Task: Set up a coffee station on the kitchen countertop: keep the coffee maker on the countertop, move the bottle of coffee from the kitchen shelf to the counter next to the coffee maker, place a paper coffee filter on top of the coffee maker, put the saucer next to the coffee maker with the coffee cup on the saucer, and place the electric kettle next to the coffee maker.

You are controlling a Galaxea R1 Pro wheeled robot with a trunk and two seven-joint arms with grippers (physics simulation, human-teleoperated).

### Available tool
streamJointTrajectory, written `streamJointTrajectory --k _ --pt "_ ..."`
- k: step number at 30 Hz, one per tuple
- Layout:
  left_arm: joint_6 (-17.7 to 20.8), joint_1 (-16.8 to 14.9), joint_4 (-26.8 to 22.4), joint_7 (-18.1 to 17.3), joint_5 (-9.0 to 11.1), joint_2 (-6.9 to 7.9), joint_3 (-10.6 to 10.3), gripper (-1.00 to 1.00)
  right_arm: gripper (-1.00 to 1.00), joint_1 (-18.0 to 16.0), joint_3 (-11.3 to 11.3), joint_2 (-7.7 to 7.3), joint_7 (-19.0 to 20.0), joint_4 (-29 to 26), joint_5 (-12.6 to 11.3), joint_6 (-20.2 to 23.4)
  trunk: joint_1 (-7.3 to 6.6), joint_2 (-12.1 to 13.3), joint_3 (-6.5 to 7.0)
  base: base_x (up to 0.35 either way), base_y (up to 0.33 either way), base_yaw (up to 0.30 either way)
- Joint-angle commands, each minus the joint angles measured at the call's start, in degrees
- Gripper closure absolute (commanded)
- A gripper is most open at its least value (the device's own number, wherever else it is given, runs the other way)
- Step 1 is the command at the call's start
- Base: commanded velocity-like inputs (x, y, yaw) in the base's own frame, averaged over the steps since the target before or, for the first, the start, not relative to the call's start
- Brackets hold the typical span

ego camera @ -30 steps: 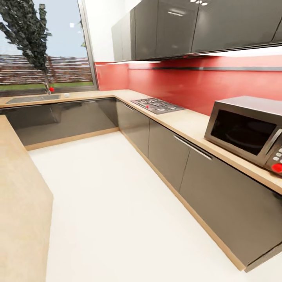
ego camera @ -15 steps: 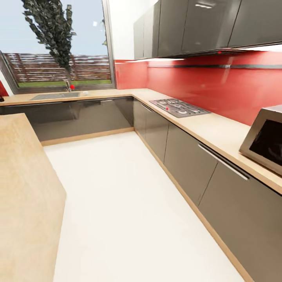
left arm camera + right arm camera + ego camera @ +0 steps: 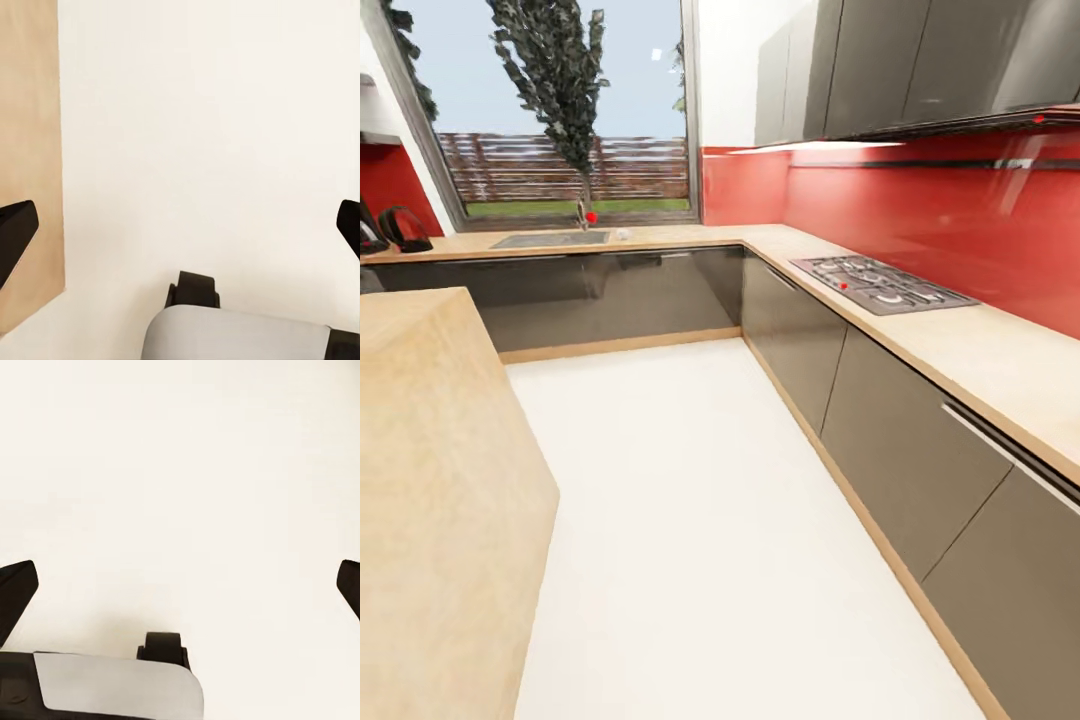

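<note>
The head camera has panned left, so the whole view has shifted right. The microwave has left the frame at 3 o'clock. The gas hob [image 3: 882, 284] now lies toward 2 o'clock, and the sink [image 3: 550, 239] with its window [image 3: 560, 110] sits near 11 o'clock. The electric kettle [image 3: 404, 229] has entered at 10 o'clock on the far countertop [image 3: 660, 237]

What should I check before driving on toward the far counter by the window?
1. Electric kettle in sight on the far counter: ok.
2. Coffee maker fully in view: not ok, cut off at the picture's edge.
3. Left gripper open, nothing between its fingers: ok.
4. Right gripper open, nothing between its fingers: ok.
5. Floor ahead free of obstacles: ok.
6. Bottle, filter, saucer and cup located: cannot tell.
</note>
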Motion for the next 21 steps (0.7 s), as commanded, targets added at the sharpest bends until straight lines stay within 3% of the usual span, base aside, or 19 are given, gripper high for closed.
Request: streamJointTrajectory --k 1,21 --pt "-0.2 0.0 0.0 0.0 0.0 -0.01 0.1 -1.0 -1.0 0.0 0.0 -0.02 0.0 0.0 0.3 -0.2 0.03 0.0 -0.07 0.338 0.0 0.138" --pt "-0.2 0.0 0.1 0.0 0.0 -0.01 0.1 -1.0 -1.0 0.0 -0.3 -0.28 0.2 -0.3 0.1 -0.3 0.03 0.0 -0.13 0.338 -0.036 0.015"
